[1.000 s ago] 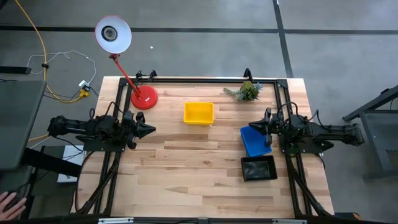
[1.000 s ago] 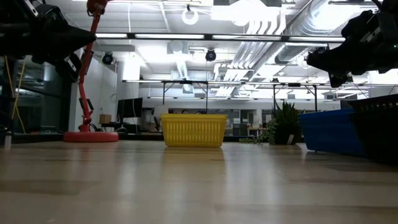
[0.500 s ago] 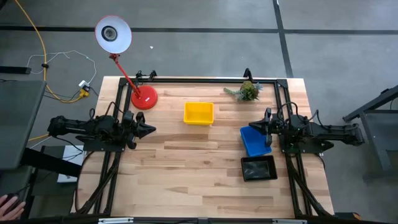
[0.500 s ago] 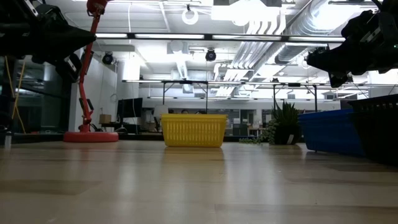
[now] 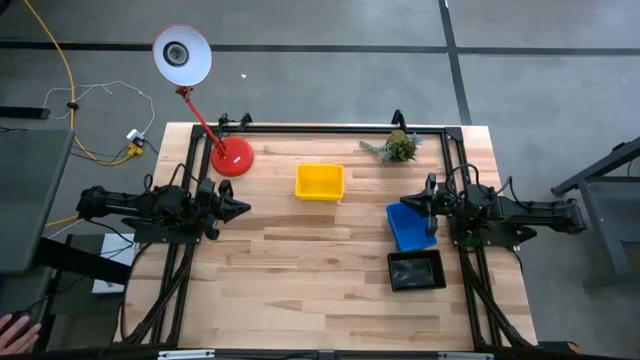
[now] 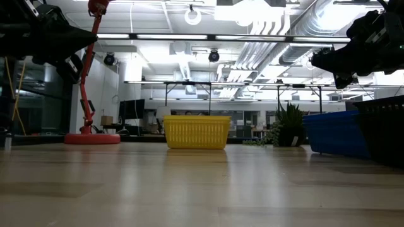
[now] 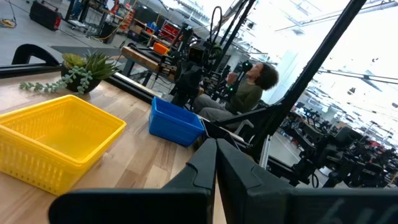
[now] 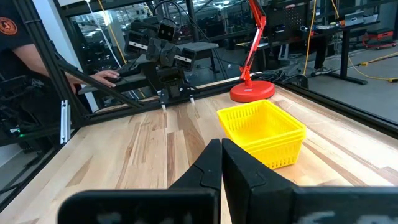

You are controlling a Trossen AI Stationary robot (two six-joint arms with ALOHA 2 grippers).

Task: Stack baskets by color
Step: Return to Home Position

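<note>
A yellow basket point(image 5: 319, 182) rests on its base at the table's far middle; it also shows in the left wrist view point(image 7: 56, 140) and the right wrist view point(image 8: 262, 132). A blue basket point(image 5: 406, 226) sits at the right, partly under my right gripper, and a black basket point(image 5: 415, 270) lies nearer the front edge. My left gripper point(image 5: 244, 209) hovers shut and level over the table's left side, holding nothing. My right gripper point(image 5: 404, 204) hovers shut and level over the right side, above the blue basket point(image 7: 176, 120).
A red-based desk lamp point(image 5: 230, 156) stands at the far left. A small green plant point(image 5: 396, 147) sits at the far right. A seated person point(image 7: 239, 93) shows beyond the table's right side, and a hand point(image 5: 12, 327) shows at the left beside the table.
</note>
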